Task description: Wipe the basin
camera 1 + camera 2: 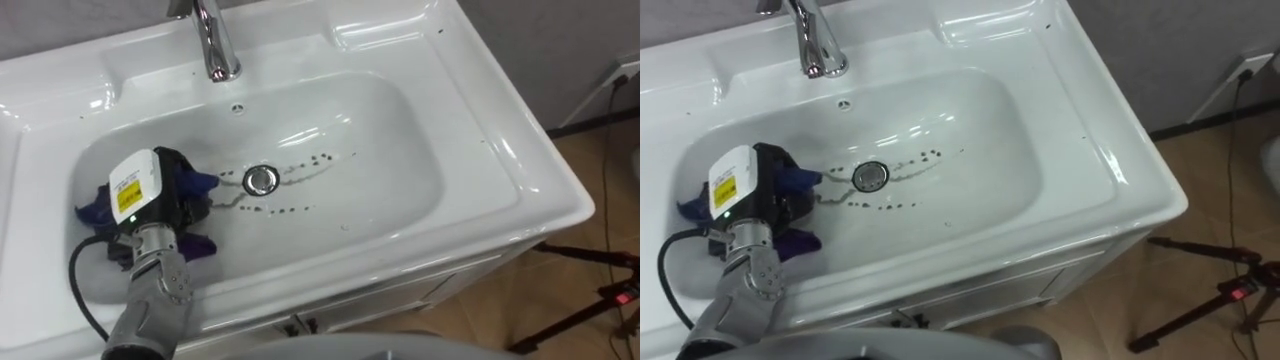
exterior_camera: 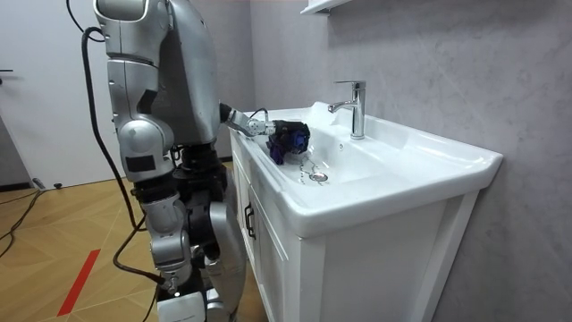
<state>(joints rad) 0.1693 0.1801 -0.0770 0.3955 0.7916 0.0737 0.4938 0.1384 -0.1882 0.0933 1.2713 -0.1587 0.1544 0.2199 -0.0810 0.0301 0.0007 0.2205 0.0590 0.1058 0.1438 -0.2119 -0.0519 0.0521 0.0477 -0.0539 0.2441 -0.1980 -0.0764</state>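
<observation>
Fig.: L. robot hand, fingers curled round bunched blue cloth, held low on basin floor nr drain, prob. to reach dark specks.

Left hand grips blue cloth inside white basin.

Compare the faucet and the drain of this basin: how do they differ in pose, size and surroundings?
The faucet stands upright on the back ledge; the drain lies flat in the bottom of the basin. The faucet is tall and slim, the drain a small round disc. Dark specks lie around the drain, none at the faucet's foot; the blue cloth in the left hand is beside the drain. Both are shiny metal.
</observation>
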